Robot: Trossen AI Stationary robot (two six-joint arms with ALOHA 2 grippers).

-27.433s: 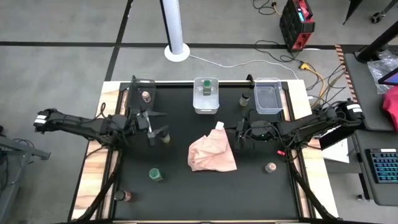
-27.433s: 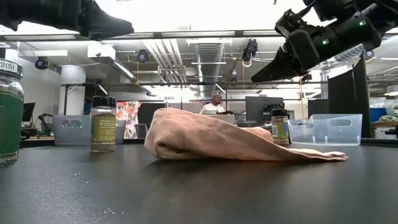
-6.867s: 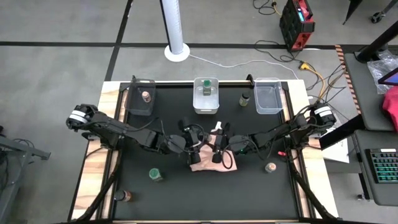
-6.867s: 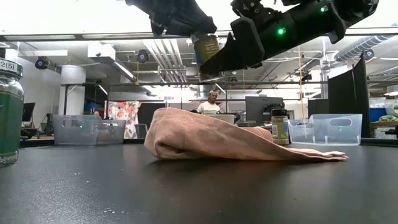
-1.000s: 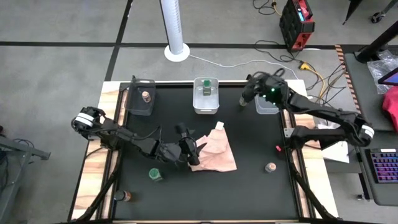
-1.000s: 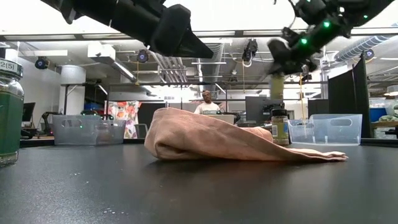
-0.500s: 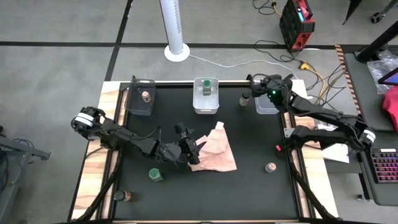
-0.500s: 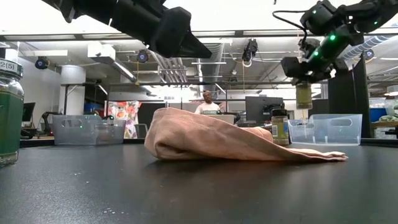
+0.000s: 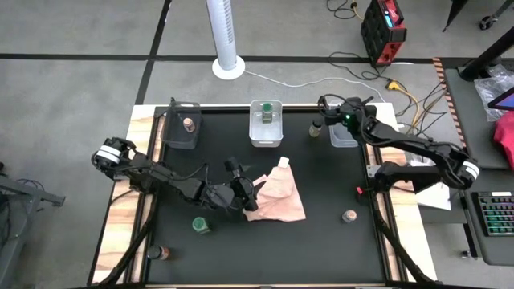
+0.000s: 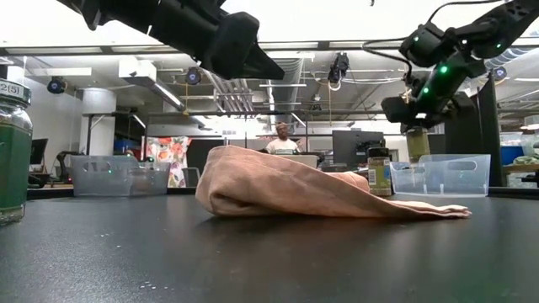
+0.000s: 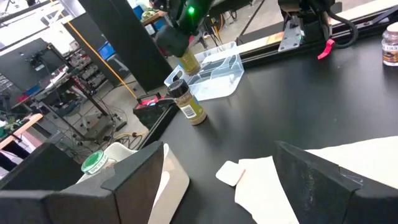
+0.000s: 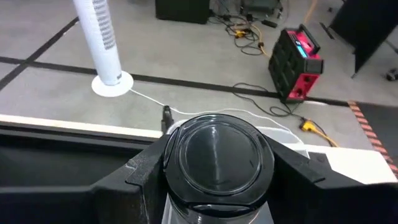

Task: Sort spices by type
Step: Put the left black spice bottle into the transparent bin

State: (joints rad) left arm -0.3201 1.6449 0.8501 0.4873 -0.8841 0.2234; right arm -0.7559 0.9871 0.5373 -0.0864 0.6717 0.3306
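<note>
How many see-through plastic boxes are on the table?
3, along the far edge: left clear plastic box holds a tan-lidded jar, middle box a green-lidded jar, right box lies under the right gripper gripping a dark-lidded jar. None seem hidden.

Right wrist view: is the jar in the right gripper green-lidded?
No. The jar clamped between the right gripper fingers has a glossy black lid.

A lab or workshop: exposed ceiling ducts (image 10: pixel 282 71), desks with monitors (image 10: pixel 349 145) behind the table (image 10: pixel 253 261), and cables (image 9: pixel 377 68) trailing on the floor.
</note>
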